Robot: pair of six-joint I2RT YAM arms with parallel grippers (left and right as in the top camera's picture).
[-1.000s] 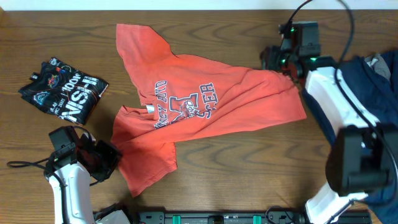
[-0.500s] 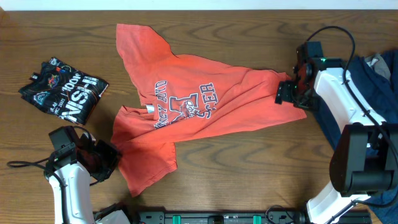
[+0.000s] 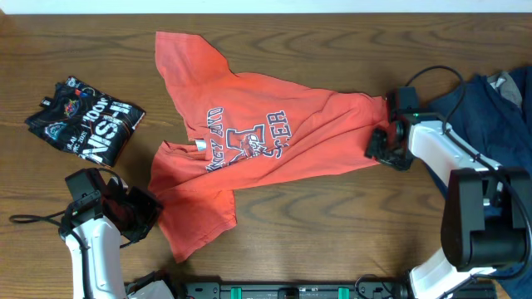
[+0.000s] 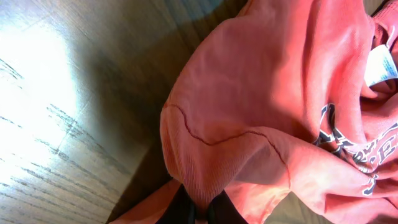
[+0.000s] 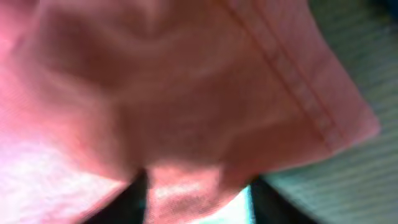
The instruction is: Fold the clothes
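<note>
Your left gripper (image 3: 150, 209) is nearest, clamped on the lower-left edge of the coral-red T-shirt (image 3: 274, 141), which lies crumpled across mid worktop (image 3: 332, 224). Farther up, your right gripper (image 3: 378, 148) is at the shirt's right corner, fingers apart w/ cloth between them. Black lettered shirt (image 3: 83, 120) sits bundled far left, navy garment (image 3: 490, 108) heaped at right edge
</note>
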